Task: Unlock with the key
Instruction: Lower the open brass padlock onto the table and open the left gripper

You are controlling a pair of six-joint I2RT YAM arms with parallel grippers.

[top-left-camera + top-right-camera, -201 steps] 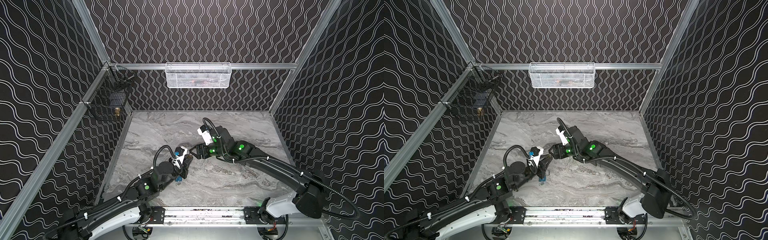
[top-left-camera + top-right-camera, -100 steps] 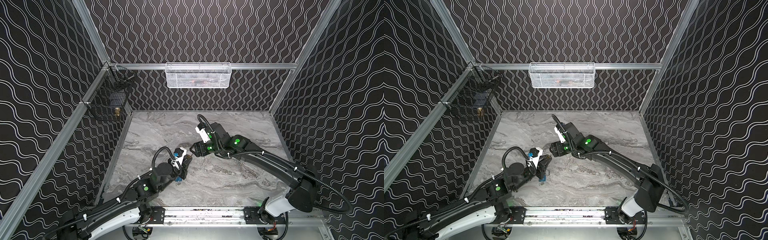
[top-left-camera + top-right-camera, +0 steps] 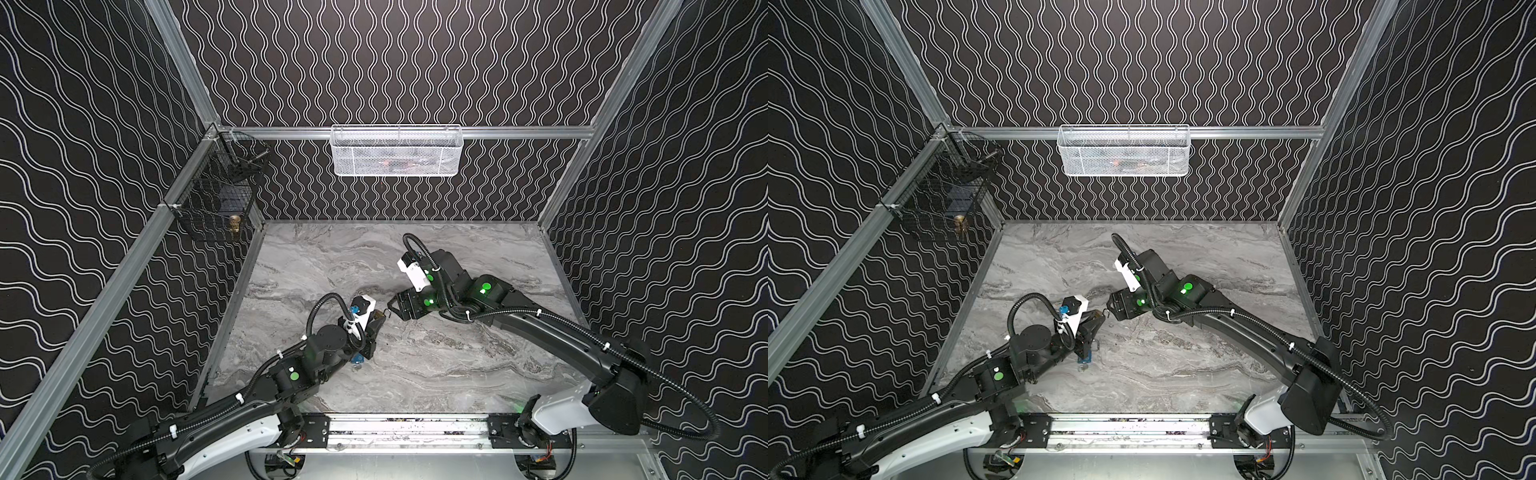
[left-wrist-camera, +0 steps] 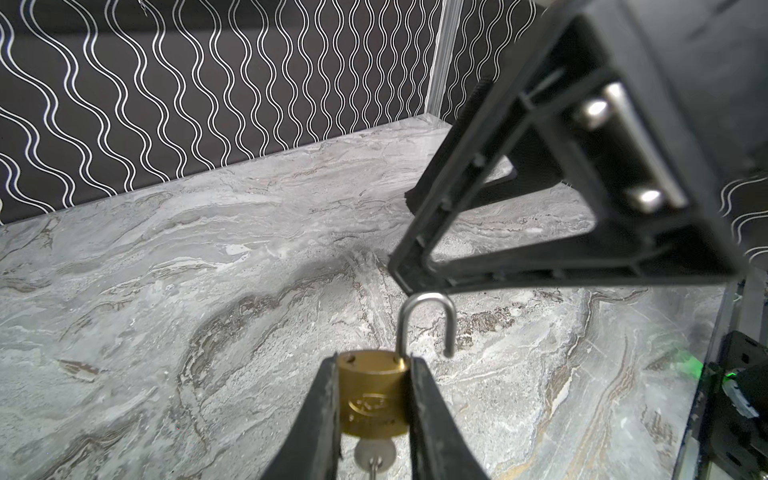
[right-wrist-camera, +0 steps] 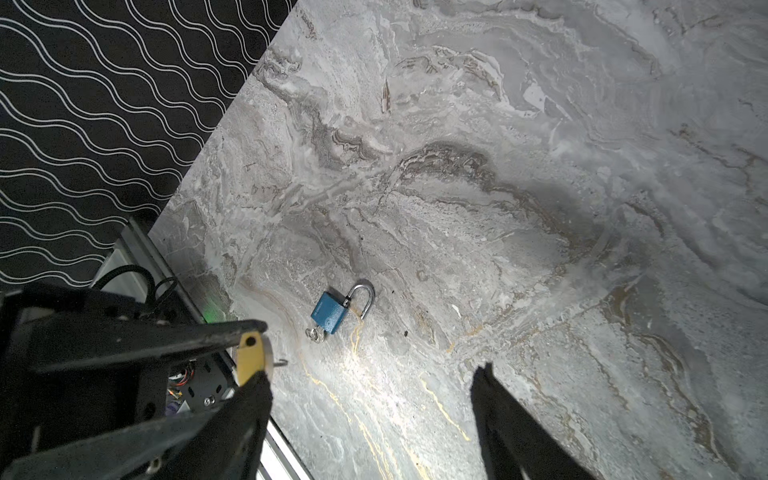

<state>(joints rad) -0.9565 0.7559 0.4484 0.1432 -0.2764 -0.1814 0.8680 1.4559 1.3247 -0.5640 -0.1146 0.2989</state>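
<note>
A small brass padlock [image 4: 372, 395] is clamped by its sides in my left gripper [image 4: 372, 361], which is shut on it. Its silver shackle [image 4: 424, 320] stands open, with one leg free of the body. The key [image 4: 374, 453] sticks out of the padlock's underside. In both top views the left gripper [image 3: 376, 322] hovers left of the table's middle. My right gripper [image 3: 392, 307] is just beyond the shackle, open, with nothing between its fingers [image 5: 482, 374]. One of its fingertips [image 4: 415, 270] sits right above the shackle's bow.
A blue padlock [image 5: 330, 311] with keys in it lies flat on the marble table [image 3: 457, 353], just under my left arm. A white mesh basket [image 3: 395, 151] hangs on the back wall. A black wire basket [image 3: 216, 203] hangs on the left wall.
My right arm shifted slightly left and then back, its gripper staying near the shackle. The left gripper kept still with the brass padlock in it.
</note>
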